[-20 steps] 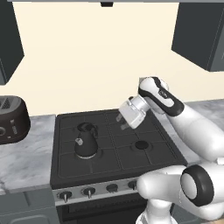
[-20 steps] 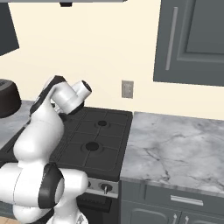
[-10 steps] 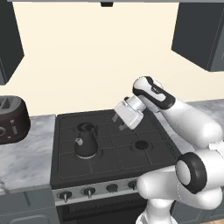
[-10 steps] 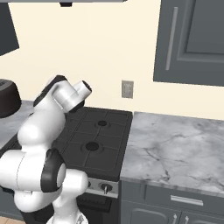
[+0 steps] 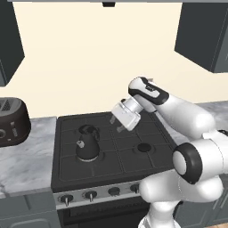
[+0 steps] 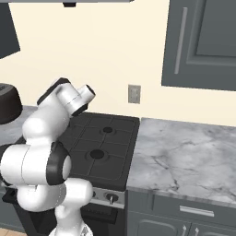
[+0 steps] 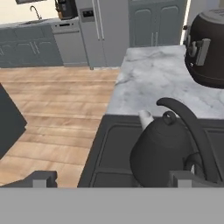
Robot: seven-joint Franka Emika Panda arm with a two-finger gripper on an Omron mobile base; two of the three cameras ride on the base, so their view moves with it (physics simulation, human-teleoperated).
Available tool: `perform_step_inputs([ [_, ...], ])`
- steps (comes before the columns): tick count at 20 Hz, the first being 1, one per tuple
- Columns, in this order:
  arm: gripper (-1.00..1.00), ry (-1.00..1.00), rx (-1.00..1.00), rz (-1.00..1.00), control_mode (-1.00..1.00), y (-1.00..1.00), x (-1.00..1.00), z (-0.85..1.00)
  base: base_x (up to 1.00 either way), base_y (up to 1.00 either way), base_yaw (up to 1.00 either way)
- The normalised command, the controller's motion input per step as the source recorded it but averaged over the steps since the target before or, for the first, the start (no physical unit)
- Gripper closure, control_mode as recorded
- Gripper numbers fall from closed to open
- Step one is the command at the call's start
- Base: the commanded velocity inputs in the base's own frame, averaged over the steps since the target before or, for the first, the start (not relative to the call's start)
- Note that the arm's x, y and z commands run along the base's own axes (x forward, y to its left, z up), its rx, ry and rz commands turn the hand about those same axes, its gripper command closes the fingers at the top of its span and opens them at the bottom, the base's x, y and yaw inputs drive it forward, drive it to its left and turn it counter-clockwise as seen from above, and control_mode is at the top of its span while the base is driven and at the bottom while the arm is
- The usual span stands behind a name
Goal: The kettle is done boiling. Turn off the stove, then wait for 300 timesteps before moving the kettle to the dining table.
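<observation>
Left base view, left to right: dark brown toaster (image 5: 12,121) sits on the marble worktop (image 5: 26,156) at the far left edge. Beside it, the stove (image 5: 111,151), black with dark grates; row of black knobs (image 5: 90,195) along the silver front strip. The kettle (image 5: 87,143) stands upright on the left front burner, loop handle arched over the lid, pale-tipped spout toward the front left. Gripper (image 5: 117,124) hangs above the middle of the cooktop, to the right of the kettle and higher than it, not touching; fingers spread wide, nothing between them. Arm bends back to the right. Right base view: arm at left covers much of the stove's left half; two right-hand burners (image 6: 97,154) visible, wall outlet (image 6: 134,94) above the stove's right rear corner, marble counter (image 6: 184,156) over grey cabinets to the right. Hand view: wood floor (image 7: 52,113) at left, kettle (image 7: 164,151) at lower centre-right with spout tip pointing up-left, toaster (image 7: 205,48) at upper right on marble. Both finger tips (image 7: 186,177) at the bottom edge, set far apart.
</observation>
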Motion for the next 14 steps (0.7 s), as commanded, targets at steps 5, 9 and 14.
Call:
perform_step_inputs([
  [5,-1.00,0.00,0.00,0.00,-1.00,0.21,0.16,-0.15,0.00,0.00,0.00],
  [9,-1.00,0.00,0.00,0.00,-1.00,0.18,0.20,-0.16,0.00,0.00,0.00],
  [14,-1.00,0.00,0.00,0.00,-1.00,0.16,0.22,-0.18,0.00,0.00,0.00],
])
